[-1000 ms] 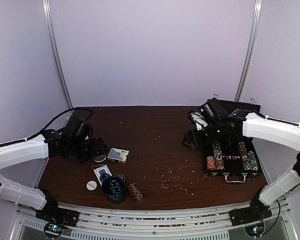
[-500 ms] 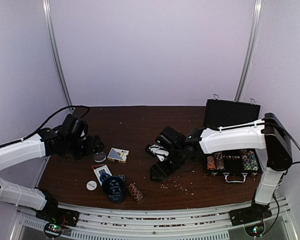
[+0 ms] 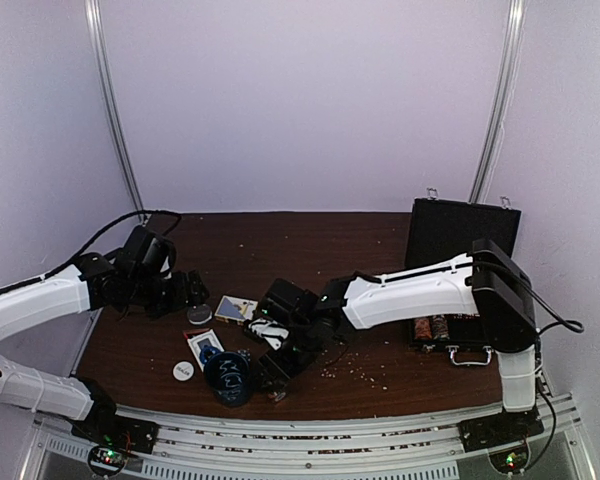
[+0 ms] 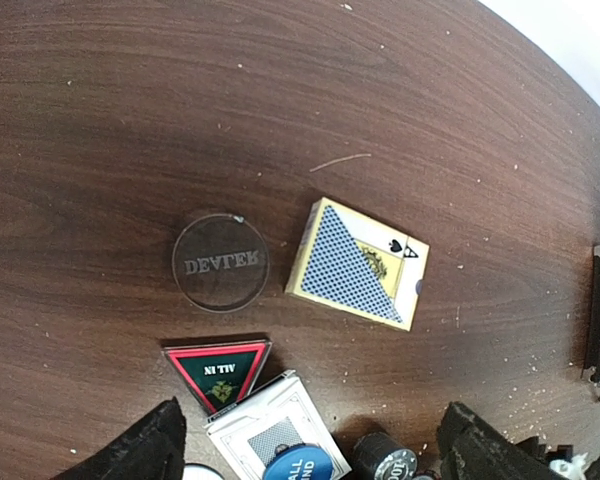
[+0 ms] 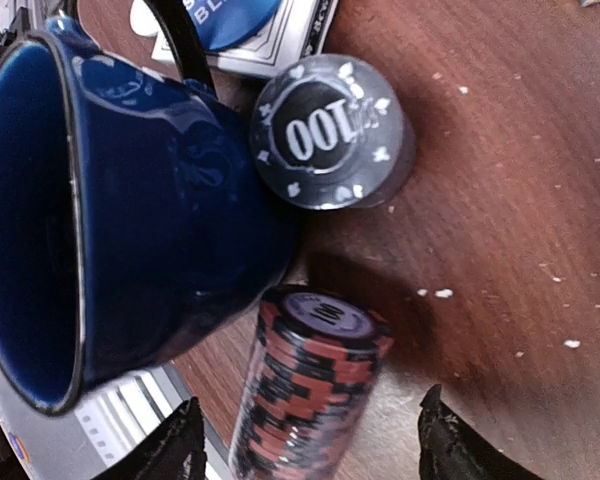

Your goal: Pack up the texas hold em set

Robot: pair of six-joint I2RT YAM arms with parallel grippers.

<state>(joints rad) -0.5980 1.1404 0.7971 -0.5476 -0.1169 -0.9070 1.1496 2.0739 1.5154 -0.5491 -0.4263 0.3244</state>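
The black case (image 3: 462,232) stands open at the right, with chip rolls (image 3: 432,327) in its base. My right gripper (image 3: 277,368) is open, its fingers on either side of a red-and-black chip roll (image 5: 305,392) lying on the table, not touching it. A black 100 chip stack (image 5: 326,131) lies just beyond. My left gripper (image 3: 187,291) is open and empty above a clear dealer button (image 4: 220,262), a blue-backed card deck (image 4: 358,264), a triangular all-in button (image 4: 218,368) and a white deck (image 4: 270,432) with a blue button (image 4: 302,466) on it.
A dark blue cup (image 5: 130,210) stands right against the chip roll, near the table's front edge (image 3: 310,408). A white round button (image 3: 183,370) lies left of the cup. Crumbs are scattered over the middle of the brown table.
My right arm has swung from the case across the table to the chip roll by the cup. My left arm has barely moved.
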